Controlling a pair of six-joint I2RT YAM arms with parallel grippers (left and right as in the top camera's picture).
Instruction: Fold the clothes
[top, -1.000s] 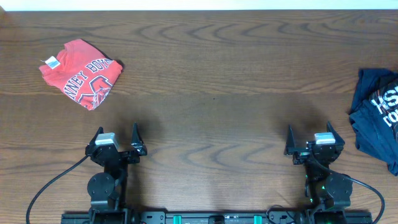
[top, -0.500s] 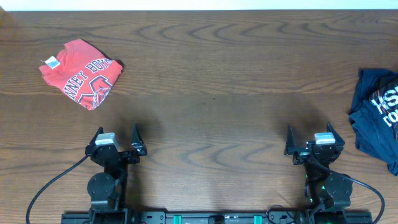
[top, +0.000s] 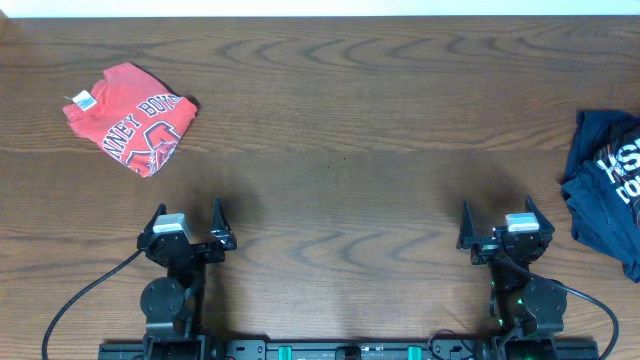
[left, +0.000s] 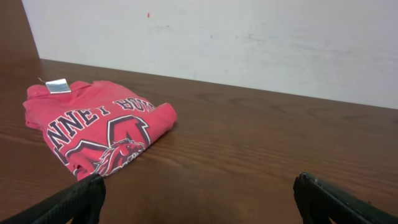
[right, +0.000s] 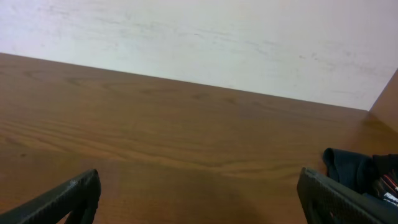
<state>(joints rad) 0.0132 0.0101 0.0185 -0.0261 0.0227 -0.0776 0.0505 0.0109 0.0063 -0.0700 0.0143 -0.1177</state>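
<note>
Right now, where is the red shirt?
In the overhead view the red T-shirt lies far left on the table, ahead of the left gripper, opposite the dark shirt.

- A robot lab or test bench is suggested rather than a home.
- A left arm (top: 168, 290) and a right arm (top: 522, 295) are mounted side by side at the near edge of a wide, dark wood-grain table (top: 340, 130).
- Black cables (top: 70, 305) are run from the grippers out past the arms' outer sides to that edge, where small green lights (top: 285, 352) are lit.
- A plain, faintly scuffed white wall (left: 249, 43) is seen right behind the table in both wrist views.
- A red shirt (top: 130, 117) and a dark shirt (top: 605, 190) are laid well apart, at opposite ends of the table.
</note>
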